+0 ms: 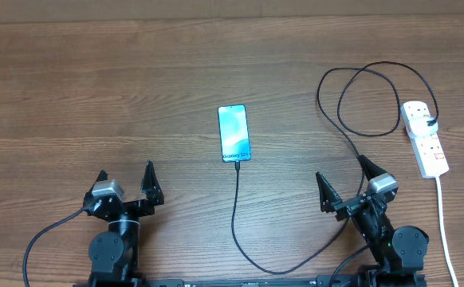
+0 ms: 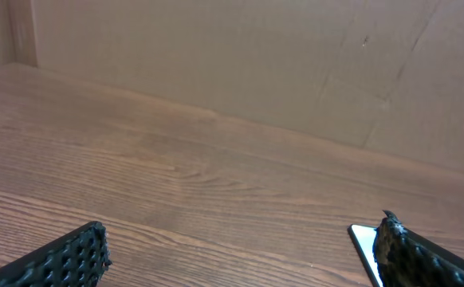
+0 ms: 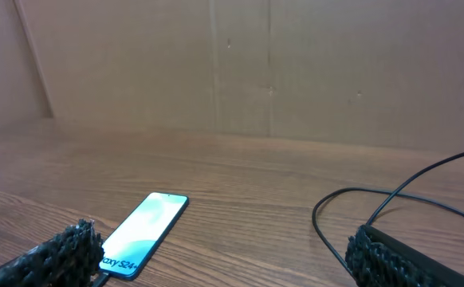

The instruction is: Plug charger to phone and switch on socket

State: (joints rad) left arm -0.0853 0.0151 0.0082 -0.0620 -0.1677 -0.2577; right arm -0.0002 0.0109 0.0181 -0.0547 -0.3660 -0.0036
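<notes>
A slim smartphone with a light blue screen point(image 1: 234, 133) lies flat on the brown wooden table point(image 1: 72, 88), farther out than both grippers and between them. The thin black charger cable point(image 1: 236, 203) meets the phone's near edge, then loops right to the white elongated power strip point(image 1: 425, 139), which lies beyond and right of the right gripper point(image 1: 342, 170). That gripper and the left gripper point(image 1: 125, 173) both have their fingers spread apart, holding nothing.

You have a wood-grain table point(image 1: 96, 96) before you, with a plain brown cardboard wall point(image 3: 296, 64) rising along its far edge.
</notes>
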